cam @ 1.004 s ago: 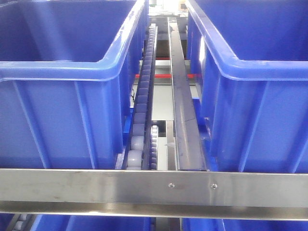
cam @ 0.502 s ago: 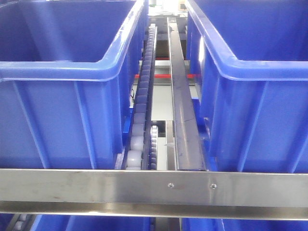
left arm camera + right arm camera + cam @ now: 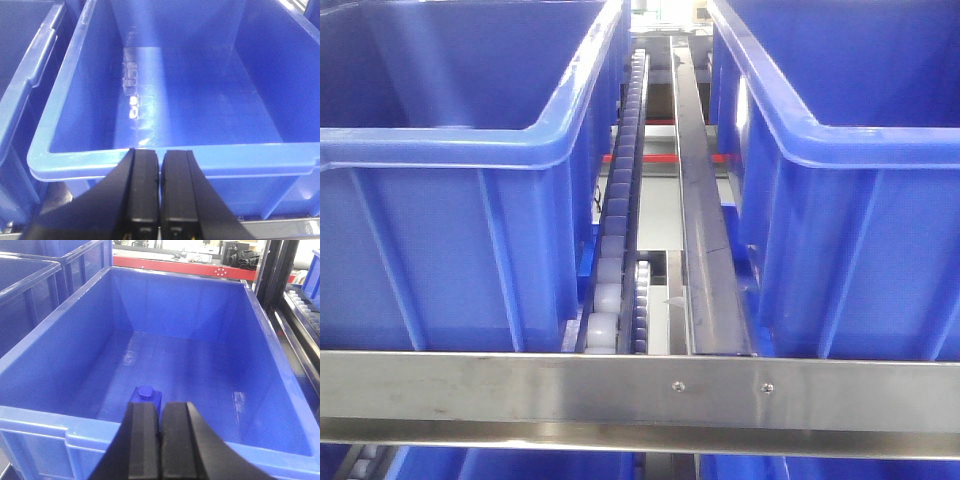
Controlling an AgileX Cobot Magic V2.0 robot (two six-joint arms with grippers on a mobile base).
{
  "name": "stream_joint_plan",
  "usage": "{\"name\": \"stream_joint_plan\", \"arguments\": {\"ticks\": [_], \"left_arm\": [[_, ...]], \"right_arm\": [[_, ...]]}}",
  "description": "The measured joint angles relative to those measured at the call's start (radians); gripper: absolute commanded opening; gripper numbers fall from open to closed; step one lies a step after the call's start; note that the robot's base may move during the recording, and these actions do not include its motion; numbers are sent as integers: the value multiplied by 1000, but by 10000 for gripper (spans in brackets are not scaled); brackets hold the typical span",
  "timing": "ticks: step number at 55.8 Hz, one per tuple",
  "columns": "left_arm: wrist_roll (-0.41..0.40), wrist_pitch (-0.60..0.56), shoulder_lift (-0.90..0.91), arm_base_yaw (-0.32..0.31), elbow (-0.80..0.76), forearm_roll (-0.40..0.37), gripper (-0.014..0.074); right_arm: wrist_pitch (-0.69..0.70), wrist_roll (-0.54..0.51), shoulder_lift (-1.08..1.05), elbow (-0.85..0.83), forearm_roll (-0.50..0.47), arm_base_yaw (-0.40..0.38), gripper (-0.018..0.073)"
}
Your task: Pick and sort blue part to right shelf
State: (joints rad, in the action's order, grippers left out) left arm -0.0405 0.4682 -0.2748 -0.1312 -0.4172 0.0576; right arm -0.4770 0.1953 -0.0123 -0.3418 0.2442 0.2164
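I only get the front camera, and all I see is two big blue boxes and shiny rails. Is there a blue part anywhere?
Observer: Yes. The right wrist view shows a small blue part on the floor of a blue bin.
Operator: Is a pincer holding it?
Observer: No. The right pincer is shut and empty, above the bin's near rim.
Operator: And the other one?
Observer: The left pincer is shut too, over an empty bin.

Right gripper (image 3: 159,440), jaws pressed together, hovering over blue bin (image 3: 260,315); blue part (image 3: 145,395) lying on bin floor.
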Motion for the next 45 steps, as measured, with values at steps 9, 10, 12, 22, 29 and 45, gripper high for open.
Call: {"name": "stream_joint_plan", "arguments": {"ticks": [9, 10, 12, 22, 29, 45], "left_arm": [[0, -22, 7, 7, 23, -9, 124], [0, -27, 11, 6, 30, -12, 124], [0, -38, 22, 11, 52, -21, 124], [0, -56, 148, 48, 238, -89, 124], [0, -61, 260, 82, 358, -120, 124], [0, -228, 275, 98, 415, -146, 124]], "right_arm": [[0, -2, 0, 0, 0, 0, 52], [0, -2, 0, 0, 0, 0, 52], [0, -2, 0, 0, 0, 0, 52], [0, -2, 0, 0, 0, 0, 52], [0, -2, 0, 0, 0, 0, 52], [-2, -2, 0, 0, 0, 0, 52]]}}
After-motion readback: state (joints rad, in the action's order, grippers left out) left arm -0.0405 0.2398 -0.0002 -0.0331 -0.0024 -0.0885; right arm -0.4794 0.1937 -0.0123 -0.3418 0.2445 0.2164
